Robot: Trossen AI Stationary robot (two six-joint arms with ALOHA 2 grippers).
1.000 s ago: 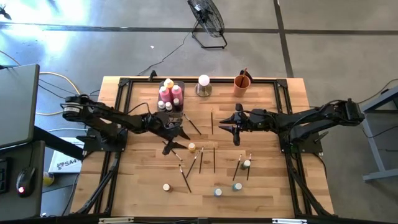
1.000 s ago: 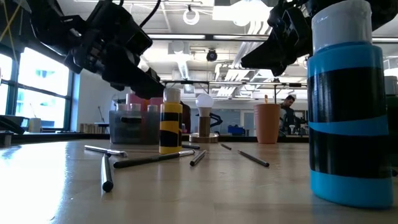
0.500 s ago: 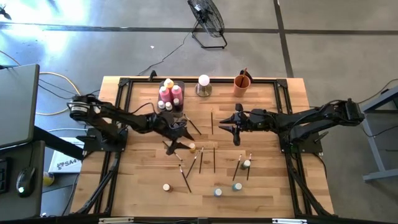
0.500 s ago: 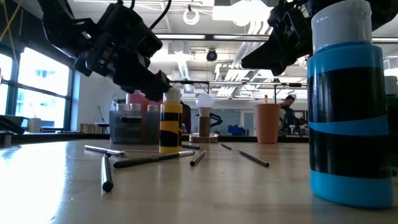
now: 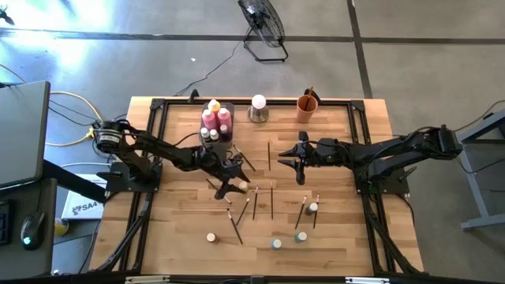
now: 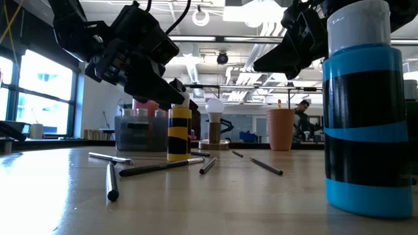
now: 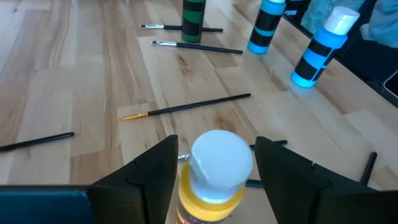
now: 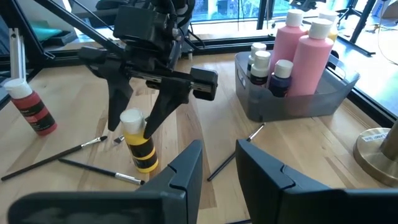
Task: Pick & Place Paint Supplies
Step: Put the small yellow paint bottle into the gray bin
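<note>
Worktop (image 5: 173, 237): five small bottles, several brushes scattered.
Left hand (image 5: 239, 182): wide, now straddling yellow bottle (image 5: 244, 188); was short of it.
Right hand (image 5: 286, 155): narrow, empty, unmoved.

A yellow-and-black striped paint bottle (image 6: 178, 134) is seen upright mid-table, flanked at its cap by the left gripper (image 6: 177, 99). Dark paintbrushes (image 6: 161, 167) are scattered around. A blue-and-black bottle (image 6: 363, 111) is seen nearest the camera.

Grey concrete floor (image 5: 410, 47) all around, a black floor fan (image 5: 263, 28) behind the wooden counter (image 5: 181, 217), big windows (image 6: 29, 98) and bright ceiling lights (image 6: 201, 16).
</note>
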